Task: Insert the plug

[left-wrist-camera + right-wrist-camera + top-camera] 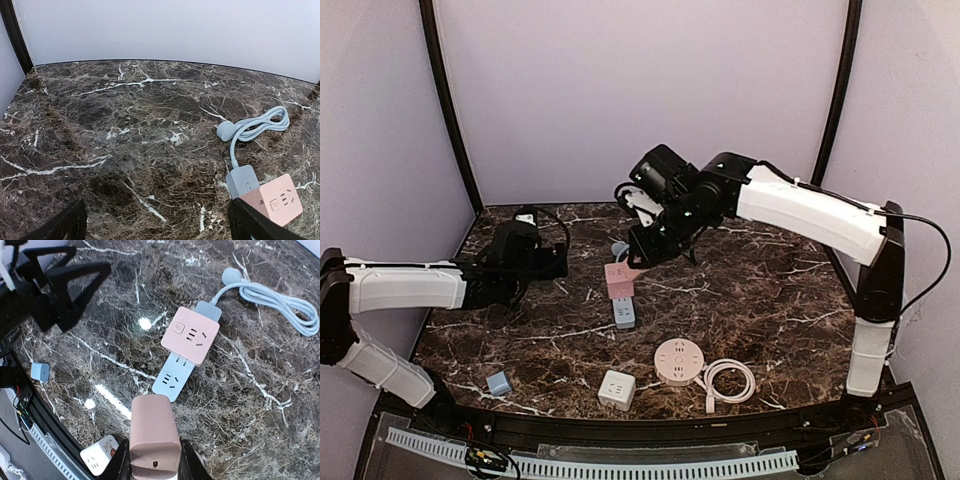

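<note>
The pink plug block (155,432) is held clamped between the fingers of the right gripper (157,462), raised above the marble table (250,405). The grey-blue power strip (172,379) is seen lying flat just ahead of the jaws. Its long axis runs from the cable (280,302) end toward the held block. The far sockets are covered by a pink adapter (190,335); the near socket is left free. The left gripper (157,222) is spread wide, nothing held, off to the strip's left. The right arm is judged nearer, so a short forward descent is called for.
</note>
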`<state>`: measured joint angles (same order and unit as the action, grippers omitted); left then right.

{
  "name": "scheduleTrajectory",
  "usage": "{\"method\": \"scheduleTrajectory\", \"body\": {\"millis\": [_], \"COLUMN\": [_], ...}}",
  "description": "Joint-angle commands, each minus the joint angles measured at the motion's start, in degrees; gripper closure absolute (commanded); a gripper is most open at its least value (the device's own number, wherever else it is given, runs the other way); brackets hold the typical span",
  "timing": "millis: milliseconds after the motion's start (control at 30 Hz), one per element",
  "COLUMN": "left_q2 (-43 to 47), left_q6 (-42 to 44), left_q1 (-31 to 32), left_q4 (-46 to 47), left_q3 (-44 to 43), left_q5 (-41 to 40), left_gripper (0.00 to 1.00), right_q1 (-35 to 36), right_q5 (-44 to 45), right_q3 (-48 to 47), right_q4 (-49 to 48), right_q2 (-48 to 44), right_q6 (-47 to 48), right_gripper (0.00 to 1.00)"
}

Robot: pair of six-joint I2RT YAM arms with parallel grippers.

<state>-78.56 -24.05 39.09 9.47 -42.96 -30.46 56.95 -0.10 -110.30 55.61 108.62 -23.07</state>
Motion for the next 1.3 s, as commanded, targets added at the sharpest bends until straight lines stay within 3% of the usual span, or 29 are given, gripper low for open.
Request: {"method": "scheduleTrajectory", "body": {"millis": [0, 200, 467, 1267], "left_q2": [2.52, 3.29, 3.3, 5.54], "left_q6": [3.03, 4.96, 5.55, 7.33], "left_q1": [-2.3, -4.0, -4.84, -5.71], "left_q4": [4.72, 8.32, 12.32, 24.24], "left_q3": [3.96, 7.2, 10.57, 18.73], "left_q5": [0.68, 0.54, 0.58, 0.88], "left_gripper": [0.01, 0.01, 0.01, 0.01], "right_q1": [-0.18, -0.28, -1.32, -3.82], "right_q5": [-2.95, -3.46, -9.49, -12.19], "right_q3": [-6.73, -16.03, -21.11, -23.2], "right_q4": [7.5, 13.69, 14.11, 12.87], "right_q2": [5.47, 14.0, 21.25, 28.53], "right_q6": [-1.59, -2.61, -6.03, -9.72], "right_gripper": [1.0, 1.0, 1.0, 1.0]}}
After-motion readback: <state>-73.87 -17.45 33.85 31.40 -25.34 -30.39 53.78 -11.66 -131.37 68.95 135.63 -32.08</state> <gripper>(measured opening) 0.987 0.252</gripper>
